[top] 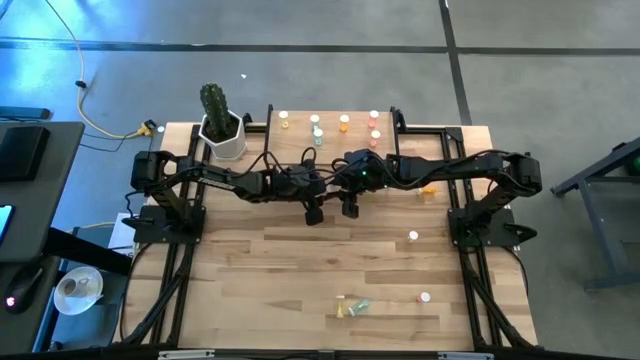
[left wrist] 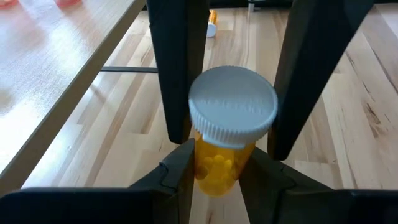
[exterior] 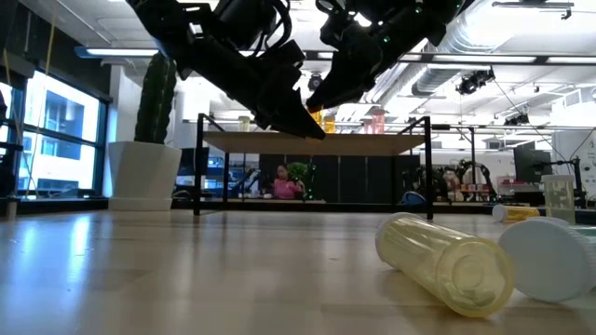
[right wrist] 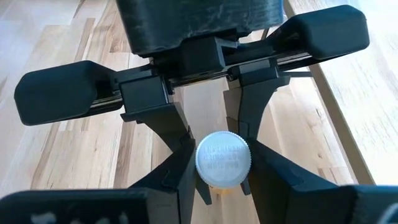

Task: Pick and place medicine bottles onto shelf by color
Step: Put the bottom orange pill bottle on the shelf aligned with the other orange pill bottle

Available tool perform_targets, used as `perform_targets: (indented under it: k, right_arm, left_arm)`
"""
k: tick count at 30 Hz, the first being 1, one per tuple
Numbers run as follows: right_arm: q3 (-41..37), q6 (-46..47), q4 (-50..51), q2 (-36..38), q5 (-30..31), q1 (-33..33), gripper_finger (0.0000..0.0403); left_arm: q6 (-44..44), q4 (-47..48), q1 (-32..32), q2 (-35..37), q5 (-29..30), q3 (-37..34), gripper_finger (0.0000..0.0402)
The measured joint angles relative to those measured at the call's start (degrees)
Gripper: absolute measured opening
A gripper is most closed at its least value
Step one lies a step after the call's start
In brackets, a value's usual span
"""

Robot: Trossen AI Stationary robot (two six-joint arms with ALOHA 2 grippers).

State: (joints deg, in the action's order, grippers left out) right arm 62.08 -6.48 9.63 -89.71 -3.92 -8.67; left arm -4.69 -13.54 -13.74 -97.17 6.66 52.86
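- Seven or so medicine bottles (top: 344, 122) already stand on the shelf (top: 300, 140) at the back of the tabletop (top: 300, 260).
- Both arms meet just in front of the shelf. The left gripper (left wrist: 217, 149) has its fingers around a yellow bottle (left wrist: 225, 155); the right gripper (right wrist: 221, 165) fingers clamp the same white-capped bottle (right wrist: 222, 157).
- At least five bottles lie loose on the tabletop, including a yellow one (exterior: 445, 262) nearest the front, so the job looks roughly half done.
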Motion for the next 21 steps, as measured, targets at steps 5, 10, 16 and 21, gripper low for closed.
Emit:
perform_targets:
  k: [5,10,16,21]
  right_arm:
    - [0.00,0.02,0.05,0.00,-0.01,0.00,0.0109]
    - [0.01,0.02,0.73,0.02,2.01,0.02,0.0108]
    - [3.25,0.02,5.85,0.14,2.38,-1.10,0.0108]
    - [7.35,-0.64,9.81,0.17,2.40,-3.23,0.0108]
  left_arm:
    - [-0.02,0.05,0.00,0.00,0.00,0.00,0.0122]
    - [-0.02,0.07,-0.02,0.00,0.13,0.02,0.0162]
    - [-0.37,2.82,-0.57,2.07,0.24,0.04,0.0183]
    - [-1.43,7.15,-0.87,5.84,0.95,0.02,0.0182]
